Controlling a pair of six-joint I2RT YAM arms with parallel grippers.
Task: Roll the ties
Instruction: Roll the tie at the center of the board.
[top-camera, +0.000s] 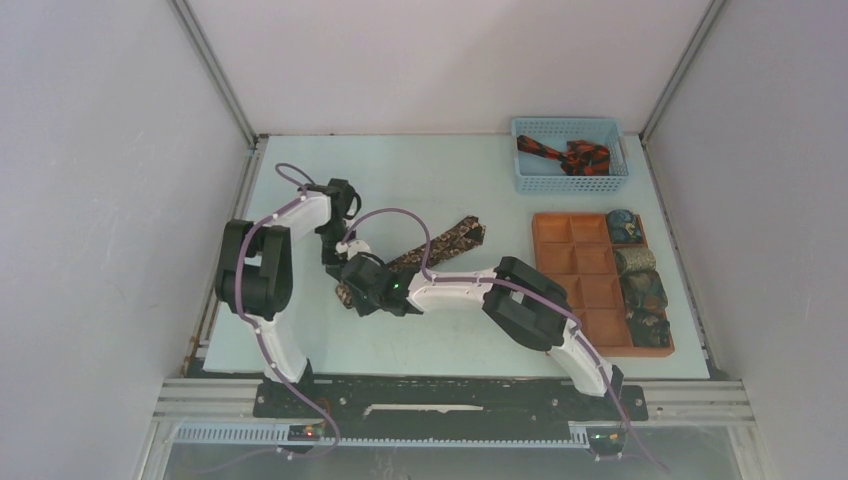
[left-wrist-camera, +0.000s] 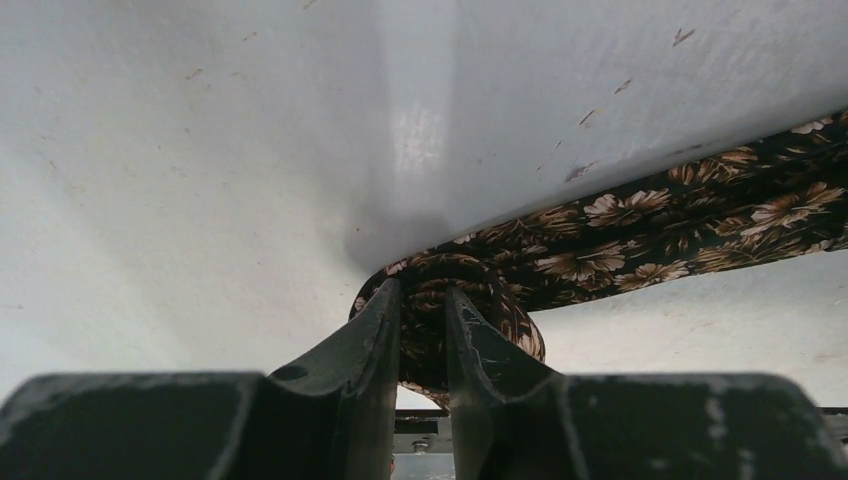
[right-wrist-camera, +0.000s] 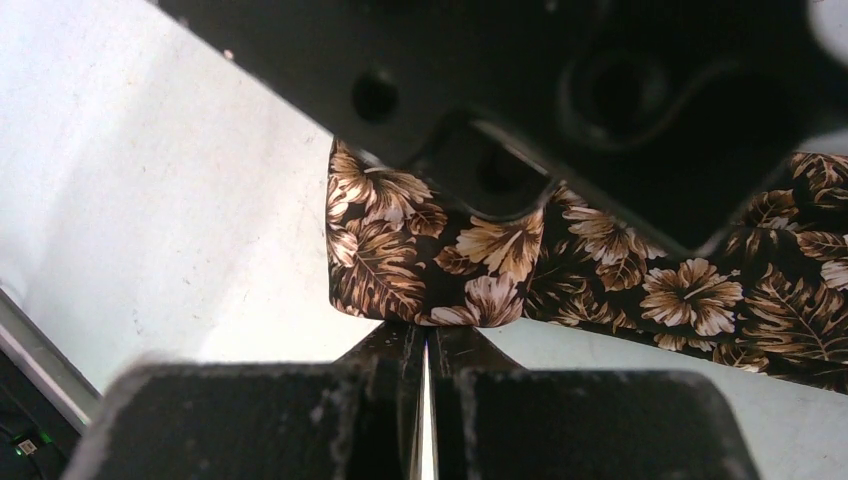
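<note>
Just left of the middle of the table (top-camera: 450, 170), the left pincer (left-wrist-camera: 422, 300) is part open at the started coil of the brown flowered tie (left-wrist-camera: 650, 235); the right pincer (right-wrist-camera: 428, 335) has its fingers all but together at the coil's edge, whether on cloth I cannot tell. Soft, light and probably slippery, the tie is best held at the coil itself. Its length runs slantwise from there to the far right, toward the basket (top-camera: 570, 183).
</note>
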